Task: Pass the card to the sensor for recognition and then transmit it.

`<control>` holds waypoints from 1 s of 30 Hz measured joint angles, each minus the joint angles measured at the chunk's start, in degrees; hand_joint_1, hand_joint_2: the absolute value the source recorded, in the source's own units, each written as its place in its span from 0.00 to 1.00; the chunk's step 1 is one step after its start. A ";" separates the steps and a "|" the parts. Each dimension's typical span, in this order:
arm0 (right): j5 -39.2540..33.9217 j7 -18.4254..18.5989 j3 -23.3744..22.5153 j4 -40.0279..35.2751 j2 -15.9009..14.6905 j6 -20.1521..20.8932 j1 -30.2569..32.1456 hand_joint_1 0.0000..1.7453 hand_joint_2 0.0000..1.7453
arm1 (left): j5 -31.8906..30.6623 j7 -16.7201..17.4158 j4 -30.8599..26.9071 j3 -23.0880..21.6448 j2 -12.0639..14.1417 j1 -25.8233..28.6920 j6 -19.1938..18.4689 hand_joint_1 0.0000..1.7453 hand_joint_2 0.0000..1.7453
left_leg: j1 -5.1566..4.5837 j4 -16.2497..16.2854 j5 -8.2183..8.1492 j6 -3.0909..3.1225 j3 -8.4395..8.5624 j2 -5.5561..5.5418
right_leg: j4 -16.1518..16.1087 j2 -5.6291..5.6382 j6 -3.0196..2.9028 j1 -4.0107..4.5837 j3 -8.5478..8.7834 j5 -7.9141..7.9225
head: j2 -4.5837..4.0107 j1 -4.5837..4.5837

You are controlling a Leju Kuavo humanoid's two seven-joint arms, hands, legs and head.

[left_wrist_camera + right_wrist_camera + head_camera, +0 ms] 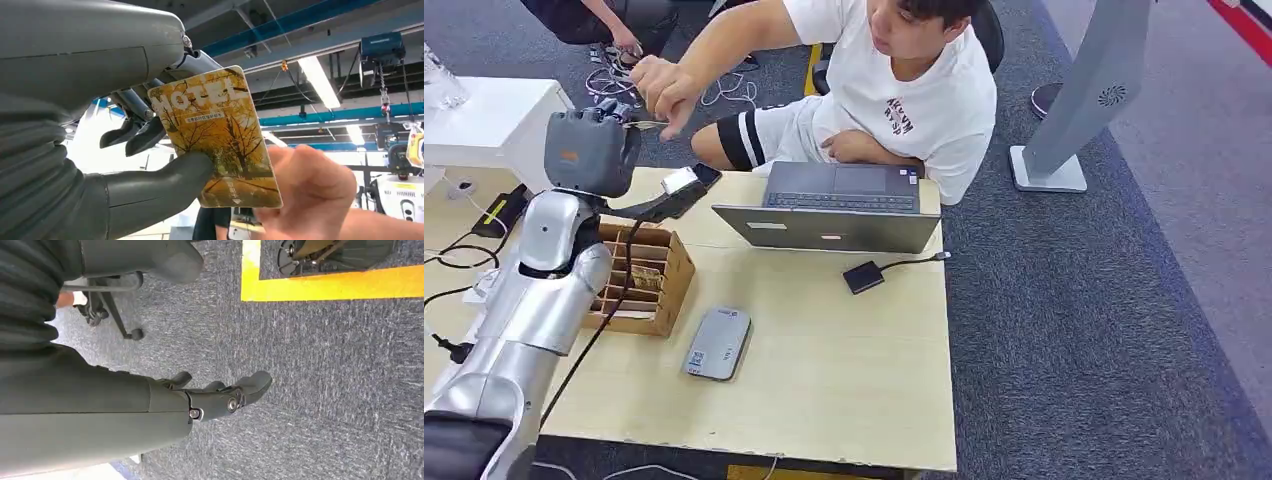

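1. Head view. Left robot hand (592, 150) raised above the far left corner of the table (844, 380), toward a seated person (904, 90). The person's hand (664, 90) reaches to the robot hand's fingertips; the card is too small to make out here.
2. Head view, table items. Open laptop (839, 205) at the far edge; a small black sensor (863, 276) on a cable just in front of it; a grey flat device (718, 343) with a small label, unreadable; a cardboard box (646, 280) with dividers, partly behind the arm; a phone (686, 180) lying flat near the far left corner.
3. Head view, writing. Dark red print on the person's white shirt, not legible.
4. Left wrist view. Card (217, 137) pinched between the left robot hand's (150, 150) thumb and darker fingers. Card face: yellow autumn trees along a path, the word "HOTEL" in pale capitals across one end, a small white strip of characters beneath it, unreadable. The person's hand (305, 190) touches the card's free end. Behind: ceiling beams and strip lights.
5. Right wrist view. Right robot hand (220, 395) hangs over grey carpet (325, 390), fingers loosely curled, holding nothing. A yellow floor line (330, 285) and a chair's castor base (112, 315) lie beyond.
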 joint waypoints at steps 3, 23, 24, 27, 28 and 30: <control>-0.31 -0.04 0.00 0.02 0.13 -0.02 0.05 0.00 1.00 | 0.99 -1.07 -1.14 -0.31 0.17 1.69 1.56 1.00 1.00 | -0.01 0.00 0.00 0.00 0.00 0.03 | 0.02 0.04 0.00 0.00 0.01 0.00 | 0.00 0.00; -3.34 0.26 -1.11 -0.07 1.53 -2.32 0.79 0.00 1.00 | 0.90 0.90 -30.73 -2.25 0.59 31.62 -1.47 1.00 1.00 | 0.00 0.00 -0.05 0.05 -0.03 0.04 | -0.02 0.05 0.01 -0.01 -0.03 -0.04 | 0.00 0.02; -3.39 0.13 -1.16 -0.11 1.60 -2.32 0.78 0.00 1.00 | 0.96 1.47 -30.73 -2.40 0.59 31.85 -3.31 1.00 1.00 | 0.00 0.00 -0.05 0.04 -0.04 0.04 | -0.02 0.05 0.01 -0.01 -0.03 -0.04 | 0.00 0.02; -3.78 0.09 -1.60 -0.28 1.64 -2.34 0.78 0.00 1.00 | 1.07 2.36 -30.73 -3.24 0.61 32.18 -6.98 1.00 1.00 | 0.00 0.00 -0.05 0.04 -0.04 0.02 | -0.02 0.05 0.01 -0.01 -0.03 -0.04 | 0.00 0.02; -3.78 0.11 -1.77 -0.37 1.66 -2.36 0.77 0.00 1.00 | 1.05 2.73 -30.67 -3.54 0.61 32.24 -8.99 1.00 1.00 | 0.00 0.00 -0.05 0.04 -0.04 0.01 | -0.02 0.05 0.01 -0.01 -0.03 -0.04 | 0.00 0.02; -3.78 0.15 -1.92 -0.46 1.73 -2.36 0.78 0.00 1.00 | 1.03 3.13 -30.36 -4.13 0.61 32.30 -10.91 1.00 1.00 | 0.00 0.00 -0.05 0.04 -0.05 0.02 | -0.02 0.05 0.01 -0.01 -0.03 -0.04 | 0.00 0.02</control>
